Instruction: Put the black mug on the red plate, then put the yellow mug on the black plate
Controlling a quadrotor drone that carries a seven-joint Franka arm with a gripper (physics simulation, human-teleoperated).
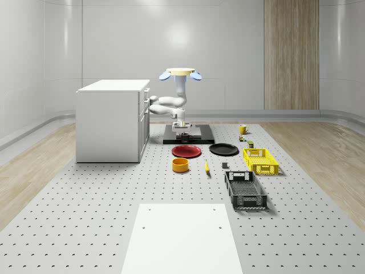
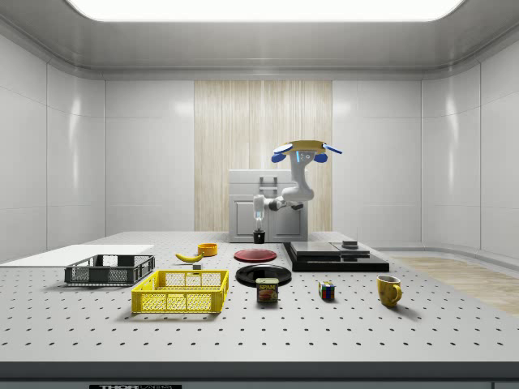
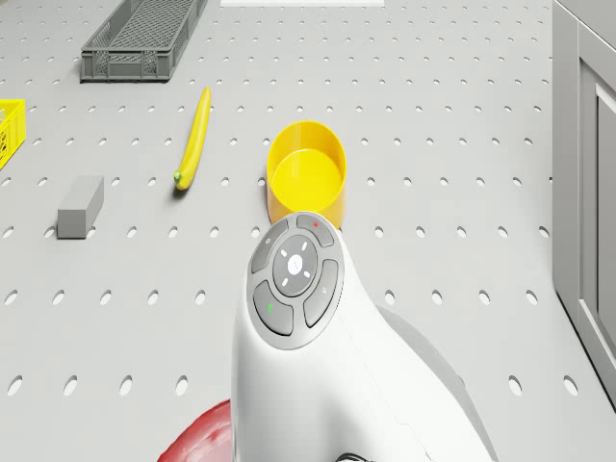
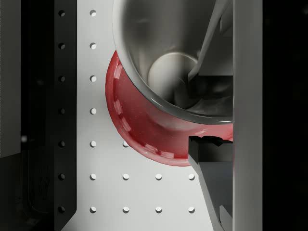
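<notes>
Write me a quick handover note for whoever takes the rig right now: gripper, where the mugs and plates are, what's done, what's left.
Drone hovers over the black platform beside the cabinet.
Gripper is shut on the black mug, held in the air over the red plate.
Yellow mug stands on the table, apart from the black plate.
Done: black mug picked up.
Left: set it on the red plate, then move the yellow mug to the black plate.
</notes>
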